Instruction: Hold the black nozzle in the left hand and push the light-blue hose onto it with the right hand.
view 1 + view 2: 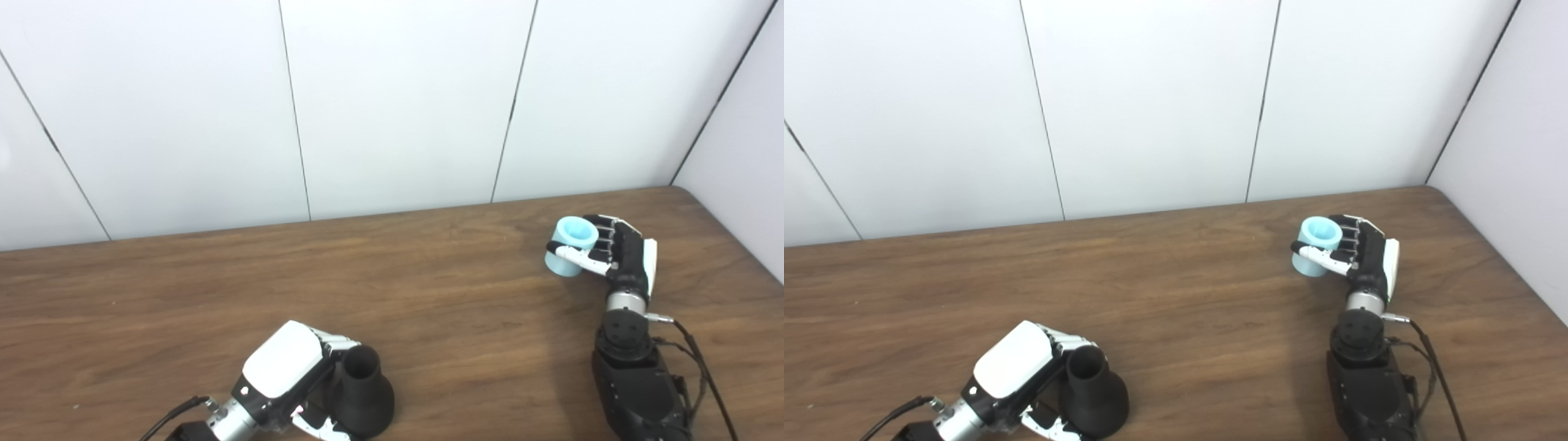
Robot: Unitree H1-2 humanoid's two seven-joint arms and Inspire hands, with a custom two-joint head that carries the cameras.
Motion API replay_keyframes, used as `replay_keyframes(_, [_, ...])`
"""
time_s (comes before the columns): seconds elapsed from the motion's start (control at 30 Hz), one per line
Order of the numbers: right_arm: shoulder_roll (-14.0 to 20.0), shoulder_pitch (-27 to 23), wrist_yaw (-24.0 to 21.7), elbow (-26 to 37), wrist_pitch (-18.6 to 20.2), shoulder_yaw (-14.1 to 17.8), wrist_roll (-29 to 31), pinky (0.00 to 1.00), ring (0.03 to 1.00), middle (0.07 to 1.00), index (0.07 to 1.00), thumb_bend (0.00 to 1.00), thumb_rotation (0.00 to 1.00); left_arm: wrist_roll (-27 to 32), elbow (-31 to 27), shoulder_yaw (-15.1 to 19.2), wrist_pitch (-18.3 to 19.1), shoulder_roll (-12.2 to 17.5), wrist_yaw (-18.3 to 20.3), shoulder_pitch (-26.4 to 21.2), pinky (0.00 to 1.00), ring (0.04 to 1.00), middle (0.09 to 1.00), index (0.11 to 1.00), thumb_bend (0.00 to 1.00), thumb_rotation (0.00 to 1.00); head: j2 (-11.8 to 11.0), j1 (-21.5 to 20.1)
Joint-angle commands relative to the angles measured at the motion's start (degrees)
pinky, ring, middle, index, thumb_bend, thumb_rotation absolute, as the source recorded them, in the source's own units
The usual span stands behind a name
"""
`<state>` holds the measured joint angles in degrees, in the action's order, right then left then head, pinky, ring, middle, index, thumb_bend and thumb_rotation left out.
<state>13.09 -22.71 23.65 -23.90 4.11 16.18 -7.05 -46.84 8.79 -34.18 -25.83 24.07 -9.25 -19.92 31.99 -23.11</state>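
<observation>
Left robot hand and right robot hand both curled closed, well apart

- I am looking down from the robot's head through both eyes, facing forward across the table toward the white panelled wall.
- The two eyes are sitting side by side, so I am getting nearly one shared scene, shifted slightly sideways.
- Both arms are entering from the bottom edge, fairly near.

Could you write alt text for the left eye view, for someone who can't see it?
Two robot hands work far apart over a wooden table: the left hand grips a black nozzle at the near edge, and the right hand holds a short light-blue hose near the white wall panels.
</observation>
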Motion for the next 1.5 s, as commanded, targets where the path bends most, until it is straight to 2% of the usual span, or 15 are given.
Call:
replay_keyframes(0.0, [0.9, -0.8, 0.0, 0.7, -1.4, -0.4, -0.3, 0.41, 0.452, 0.497, 0.48, 0.54, 0.01, 0.2, -1.3, -0.2, -1.1, 0.9, 0.8, -0.2, 0.25, 0.362, 0.504, 0.522, 0.5, 0.0, 0.1, 0.0])
replay_keyframes(0.2, [1.2, -0.4, -0.7, 1.5, -1.0, -1.0, -0.4, 0.36, 0.41, 0.491, 0.509, 0.52, 0.0, -0.2, -1.5, 0.1, -1.0, 0.9, 1.0, -0.3, 0.25, 0.362, 0.505, 0.52, 0.5, 0.0, 0.1, -0.1])
replay_keyframes(0.37, [1.4, 1.0, -1.6, 5.7, 0.9, -2.7, -1.9, 0.34, 0.388, 0.478, 0.529, 0.51, 0.0, -0.6, -0.9, -0.2, -1.1, 0.9, 0.7, -0.6, 0.25, 0.363, 0.509, 0.51, 0.5, 0.0, 0.1, -0.2])
replay_keyframes(0.6, [1.3, 3.6, -4.5, 15.7, 5.5, -5.6, -4.4, 0.36, 0.404, 0.479, 0.521, 0.52, 0.0, -0.9, -0.5, -0.4, -1.1, 0.5, 0.9, -0.8, 0.22, 0.341, 0.476, 0.542, 0.49, 0.0, 0.6, 0.9])
replay_keyframes(0.83, [1.1, 5.8, -9.8, 29.2, 8.8, -8.8, -6.3, 0.35, 0.409, 0.482, 0.524, 0.52, 0.0, -1.6, -0.5, 0.2, -0.9, -1.2, 2.0, -0.1, 0.22, 0.34, 0.475, 0.543, 0.49, 0.0, 1.4, 5.5])
replay_keyframes(1.0, [0.4, 6.8, -13.9, 38.3, 8.8, -10.8, -5.7, 0.34, 0.402, 0.488, 0.529, 0.51, 0.0, -3.2, -0.9, 0.6, 0.0, -2.8, 3.7, 0.5, 0.22, 0.347, 0.48, 0.537, 0.49, 0.0, 2.1, 8.7])
replay_keyframes(1.17, [-1.1, 7.4, -17.8, 46.1, 10.8, -11.6, -3.4, 0.34, 0.401, 0.49, 0.528, 0.51, 0.0, -4.0, -0.5, 1.0, 0.5, -4.5, 4.1, 1.1, 0.23, 0.362, 0.504, 0.513, 0.5, 0.0, 2.7, 12.0])
replay_keyframes(1.33, [-2.5, 7.7, -20.9, 52.1, 12.1, -12.6, -1.2, 0.35, 0.406, 0.489, 0.523, 0.52, 0.0, -5.7, 0.2, 1.0, 0.6, -5.3, 3.1, 1.9, 0.21, 0.343, 0.474, 0.536, 0.49, 0.0, 2.9, 13.4])
replay_keyframes(1.47, [-3.2, 8.9, -23.2, 56.0, 12.2, -15.3, -2.0, 0.36, 0.408, 0.492, 0.519, 0.52, 0.0, -6.1, 0.6, 1.1, 1.0, -5.7, 3.2, 2.1, 0.2, 0.338, 0.466, 0.534, 0.49, 0.0, 3.0, 14.2])
